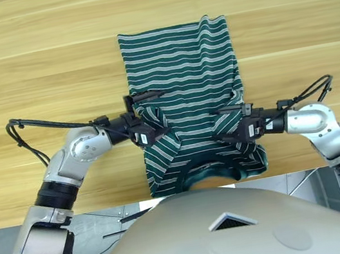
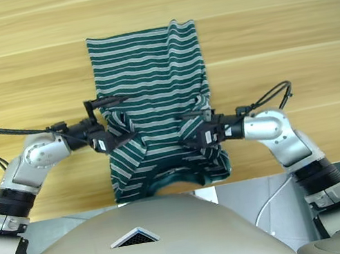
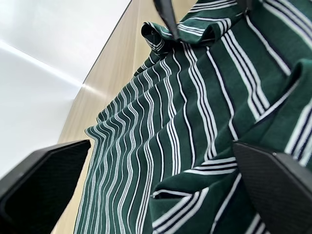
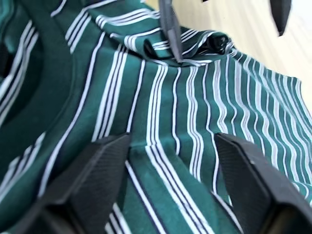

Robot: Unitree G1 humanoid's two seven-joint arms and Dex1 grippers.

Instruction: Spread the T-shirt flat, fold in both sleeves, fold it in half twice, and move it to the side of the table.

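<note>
Light wooden desk (image 1: pixel 30 72) carrying a green striped T-shirt (image 1: pixel 178 60), its sleeves folded in and its collar at the near edge. Midway up the shirt, the left claw (image 1: pixel 153 113) sits at its left edge and the right claw (image 1: pixel 224 124) at its right. Both are released, fingers spread over rumpled cloth. Farther off, the hem lies flat.

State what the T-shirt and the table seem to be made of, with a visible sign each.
T-shirt: soft knit fabric, perhaps cotton; it wrinkles and folds. Table: wood or wood-look laminate, smooth with slight sheen; pale grain lines run across it.
</note>
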